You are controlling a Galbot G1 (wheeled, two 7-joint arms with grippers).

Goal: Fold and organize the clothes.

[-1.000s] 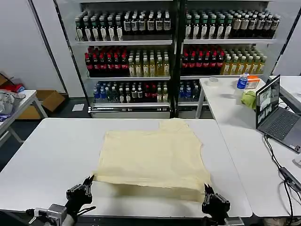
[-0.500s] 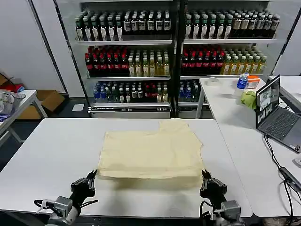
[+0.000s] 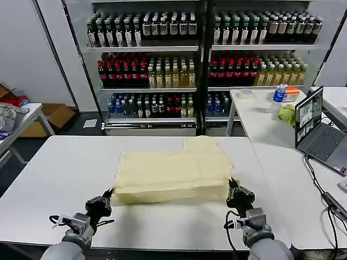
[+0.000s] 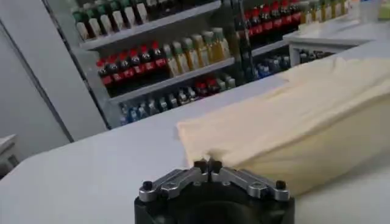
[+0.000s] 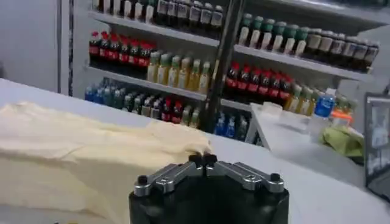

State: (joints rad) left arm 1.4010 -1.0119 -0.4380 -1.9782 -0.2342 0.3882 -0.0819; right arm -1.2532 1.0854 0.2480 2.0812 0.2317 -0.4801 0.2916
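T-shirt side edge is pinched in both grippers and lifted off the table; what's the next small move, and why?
Probably carry both grippers forward together, toward the far side, then lower. The left gripper and right gripper are each shut on a near corner of the T-shirt, and the near edge is already doubled over the rest, which lies flat on the table. Moving evenly should keep the fold straight.

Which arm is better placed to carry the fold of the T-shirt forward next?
Neither alone: left gripper pinches the T-shirt at its near left corner, right gripper at its near right corner; both should probably move together.
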